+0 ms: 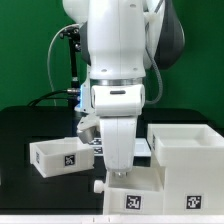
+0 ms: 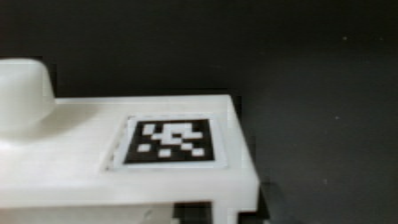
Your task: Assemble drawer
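Note:
A white drawer tray (image 1: pixel 140 192) with a marker on its front and a round knob (image 1: pixel 97 185) sits at the front centre of the black table. My gripper (image 1: pixel 120 175) reaches straight down onto its far wall and looks shut on it. In the wrist view that tray's marked face (image 2: pixel 175 140) and knob (image 2: pixel 22 90) fill the lower left of the picture, and the wall runs down to my gripper (image 2: pixel 210 214). A second tray (image 1: pixel 55 155) lies at the exterior view's left. The tall square casing (image 1: pixel 190 165) stands at the exterior view's right, next to the held tray.
A flat white piece (image 1: pixel 143 147), probably the marker board, shows behind my gripper, mostly hidden by the arm. A black stand with cables (image 1: pixel 72 60) rises at the back left. Green backdrop behind.

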### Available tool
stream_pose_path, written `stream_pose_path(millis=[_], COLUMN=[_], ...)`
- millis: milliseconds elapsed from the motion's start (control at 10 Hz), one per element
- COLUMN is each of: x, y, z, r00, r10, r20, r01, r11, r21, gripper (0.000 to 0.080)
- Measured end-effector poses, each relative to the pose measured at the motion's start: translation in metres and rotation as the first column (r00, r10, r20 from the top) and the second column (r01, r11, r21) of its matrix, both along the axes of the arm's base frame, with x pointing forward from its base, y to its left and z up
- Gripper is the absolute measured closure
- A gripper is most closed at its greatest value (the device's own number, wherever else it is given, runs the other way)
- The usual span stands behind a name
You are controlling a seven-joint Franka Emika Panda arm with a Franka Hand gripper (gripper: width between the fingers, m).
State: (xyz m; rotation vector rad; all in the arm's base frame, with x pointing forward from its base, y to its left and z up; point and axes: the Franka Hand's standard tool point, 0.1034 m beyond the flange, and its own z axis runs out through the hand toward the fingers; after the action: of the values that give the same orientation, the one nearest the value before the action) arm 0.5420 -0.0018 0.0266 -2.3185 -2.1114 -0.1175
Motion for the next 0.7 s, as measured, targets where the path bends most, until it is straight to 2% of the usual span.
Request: stream_pose_path(millis=[500,700], x=[0.0011,0.0009], y=[0.002,-0.0034], z=[0.0006,0.0005], r00=[1.0,1.0], r10=[0.012,0.013], r20=[0.007,0.007], r01=[-0.012,-0.013], r11=[1.0,1.0], r21=[-0.004,-0.005], gripper=[0.0761,0.0761])
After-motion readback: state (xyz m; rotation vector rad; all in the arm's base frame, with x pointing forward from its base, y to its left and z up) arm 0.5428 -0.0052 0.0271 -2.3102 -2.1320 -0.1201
